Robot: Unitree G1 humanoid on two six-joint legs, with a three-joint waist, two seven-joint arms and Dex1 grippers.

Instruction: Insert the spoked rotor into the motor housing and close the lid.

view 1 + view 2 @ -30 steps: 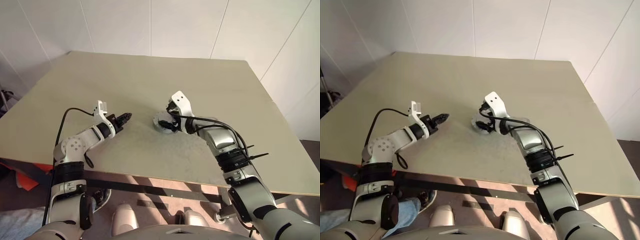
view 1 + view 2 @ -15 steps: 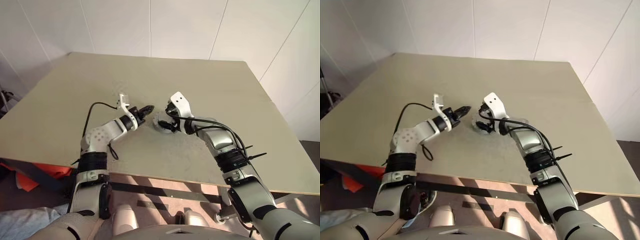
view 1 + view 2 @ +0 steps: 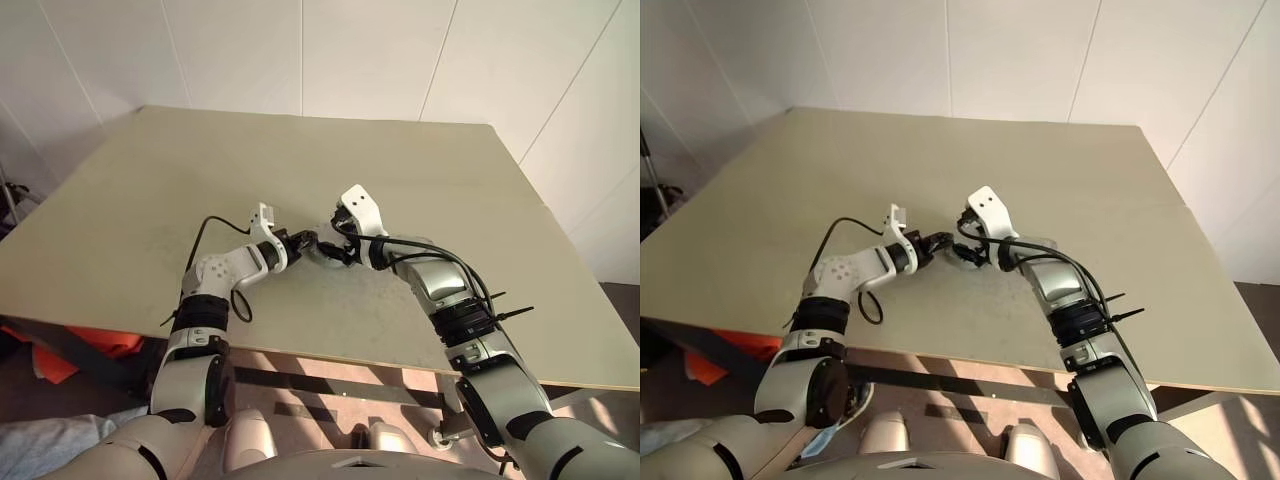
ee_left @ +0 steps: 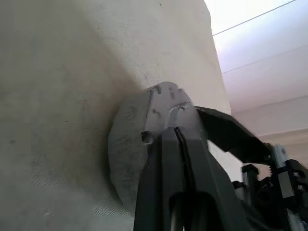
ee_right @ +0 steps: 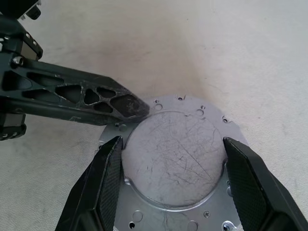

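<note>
The lid point(image 5: 175, 161), a pale scratched silver disc, lies on the motor housing, whose flange with holes point(image 5: 211, 114) shows around it on the table point(image 3: 400, 170). My right gripper point(image 5: 172, 140) straddles the lid, with one finger point(image 5: 103, 185) against each side of its rim. My left gripper point(image 3: 303, 243) is shut, and its joined fingertips point(image 5: 137, 107) touch the assembly's edge on the left. In the left wrist view the shut fingers point(image 4: 180, 144) rest on the grey housing point(image 4: 127, 144). The spoked rotor is hidden.
The beige table stretches wide around the assembly. Its front edge point(image 3: 330, 360) runs close below both forearms. White walls stand behind it, and something orange point(image 3: 60, 352) lies below the table's left front edge.
My left arm has swung right across the table, bringing its shut tip from well left of the housing up to its edge. The right gripper has stayed around the lid.
</note>
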